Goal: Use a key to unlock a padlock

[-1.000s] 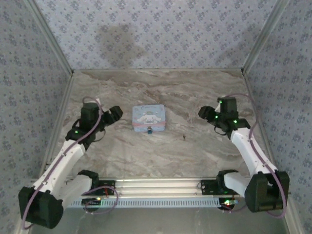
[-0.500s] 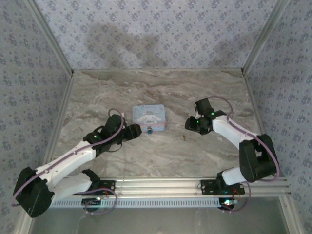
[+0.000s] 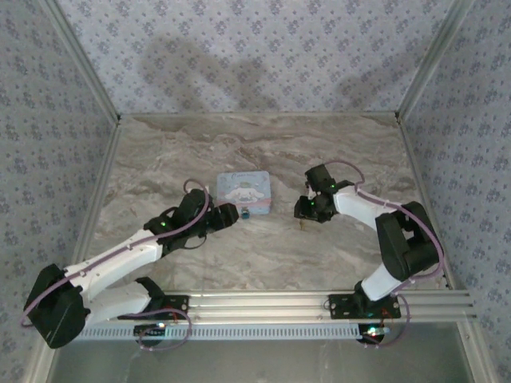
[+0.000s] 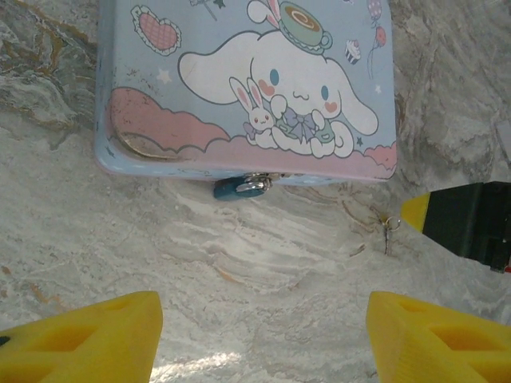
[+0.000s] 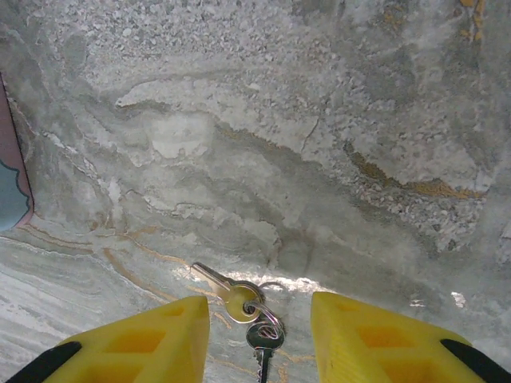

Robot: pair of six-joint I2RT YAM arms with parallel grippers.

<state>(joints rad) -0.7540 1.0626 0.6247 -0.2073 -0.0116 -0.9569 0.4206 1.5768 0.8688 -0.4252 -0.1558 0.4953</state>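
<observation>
The tiny dark-blue padlock point(image 4: 235, 187) hangs at the front clasp of a light-blue cartoon tin point(image 4: 239, 80) and rests on the marble; from above, the padlock point(image 3: 246, 213) sits just in front of the tin point(image 3: 243, 191). My left gripper point(image 4: 263, 327) is open, well above the marble a short way to the left of the padlock. Two small keys on a ring point(image 5: 243, 302) lie flat to the tin's right. My right gripper point(image 5: 259, 327) is open with its yellow fingers point(image 5: 160, 339) on either side of the keys, apart from them. The top view shows the keys point(image 3: 301, 226) below the right gripper point(image 3: 306, 211).
Both arms reach inward over the marble table point(image 3: 263, 255), the left gripper point(image 3: 227, 215) beside the tin's front left corner. In the left wrist view a black and yellow fingertip point(image 4: 467, 227) of the right gripper sits right of the keys point(image 4: 389, 231). Patterned walls enclose the table.
Both arms swung in from the table's sides: the left gripper came up to the padlock, the right gripper dropped over the keys and its jaws narrowed.
</observation>
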